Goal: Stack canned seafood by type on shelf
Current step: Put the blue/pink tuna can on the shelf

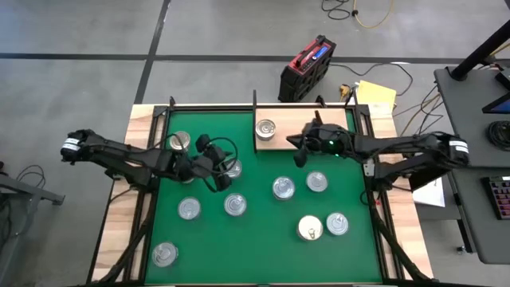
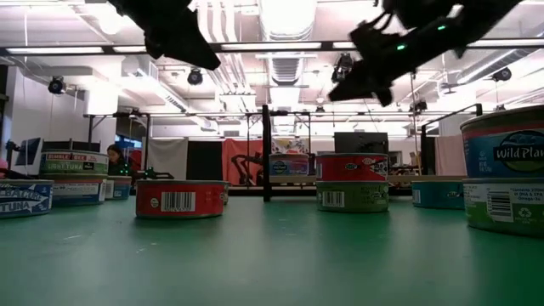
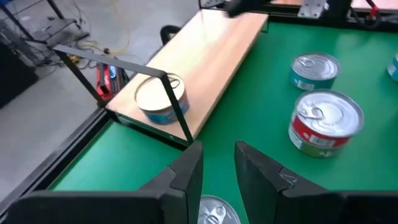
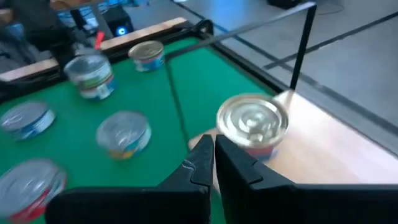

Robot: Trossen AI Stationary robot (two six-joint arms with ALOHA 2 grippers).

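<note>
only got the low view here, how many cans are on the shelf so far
observer: One can, at the left end of the shelf in the high view.
operator: right hand holding anything
observer: No, the right hand is shut and empty, at the shelf's edge close to that can.
operator: and the left
observer: The left hand is open over the green mat, with a silver-lidded can just below its fingers.

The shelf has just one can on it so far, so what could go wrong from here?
1. The right gripper, shut and empty, hovers close to the lone can on the shelf; a careless move might knock it off.
2. The left gripper hangs right over a can, beside another; lowering off-centre could shove them.
</note>
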